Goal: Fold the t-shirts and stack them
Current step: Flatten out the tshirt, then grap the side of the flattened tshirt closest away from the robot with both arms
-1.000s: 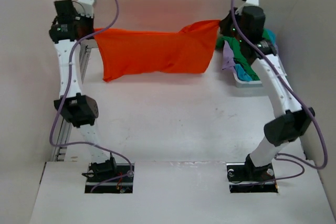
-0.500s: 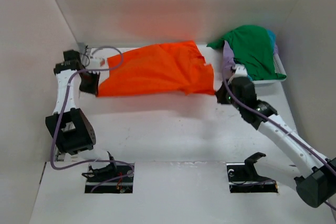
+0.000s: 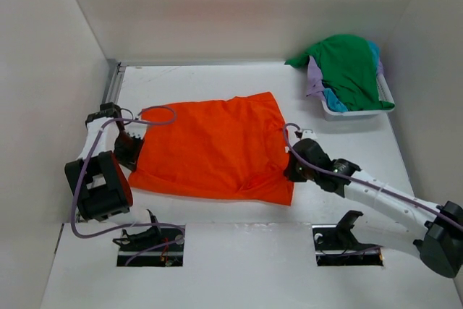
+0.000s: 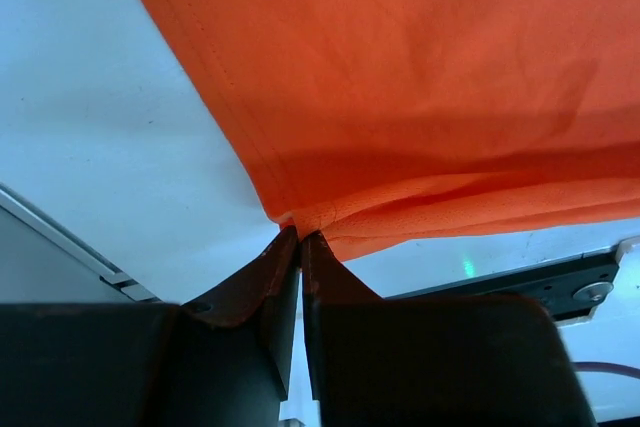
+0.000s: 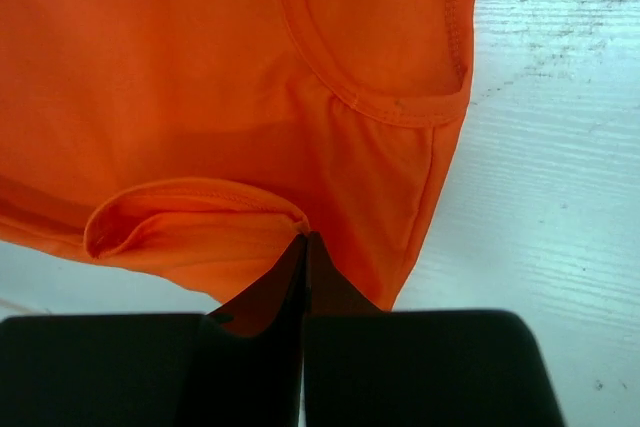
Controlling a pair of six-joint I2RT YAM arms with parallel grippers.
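Pinched shut, the left gripper [image 4: 300, 239] nips the left edge of the orange shirt [image 3: 210, 146]; the right gripper [image 5: 305, 239] (equally tight) nips its right edge. It lies spread on the table [image 3: 217, 85], with the basket [image 3: 340, 112] of other shirts [image 3: 351, 63] beyond its far right corner.

Orange t-shirt [image 3: 210, 150] is spread nearly flat on the bench, centre-left and close to the front edge, with its collar toward the right. The near right corner is rumpled and a sleeve is doubled over. My left pincer [image 4: 300, 239] pinches its left edge and my right pincer [image 5: 305, 239] pinches the right edge. Dark green t-shirt [image 3: 347, 63] drapes over the teal [image 3: 334, 99] and lavender [image 3: 312, 77] ones, heaped in the white basket [image 3: 354, 113] at the far right corner.
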